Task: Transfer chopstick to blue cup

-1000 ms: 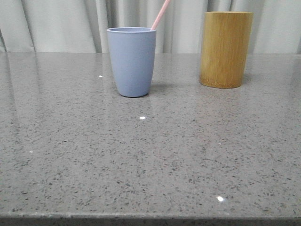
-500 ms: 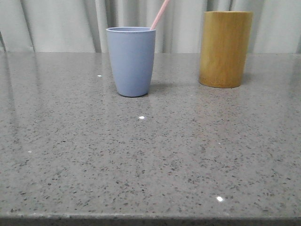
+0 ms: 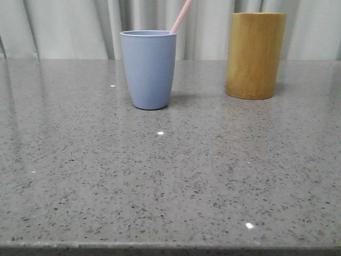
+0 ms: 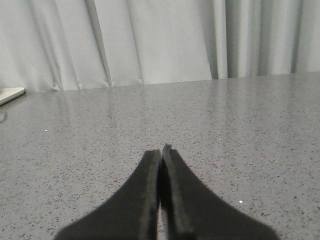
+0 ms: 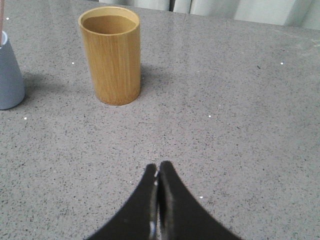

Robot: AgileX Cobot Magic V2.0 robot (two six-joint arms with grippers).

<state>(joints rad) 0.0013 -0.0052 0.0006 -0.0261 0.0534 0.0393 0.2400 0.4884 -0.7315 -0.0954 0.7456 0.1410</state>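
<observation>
Nothing moved, chopstick [image 3: 181, 16] still in blue cup [image 3: 148, 69] (leaning)

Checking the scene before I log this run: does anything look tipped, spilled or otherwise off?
Nothing stands out. The blue cup and bamboo cup stand upright and apart, and the chopstick leans inside the blue cup.

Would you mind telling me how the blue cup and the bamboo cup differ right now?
The blue cup is shorter and tapers to a rounded base; the bamboo cup is a taller, straight cylinder. The blue cup holds the chopstick, leaning out; the bamboo cup looks empty. Both stand upright on the table.
</observation>
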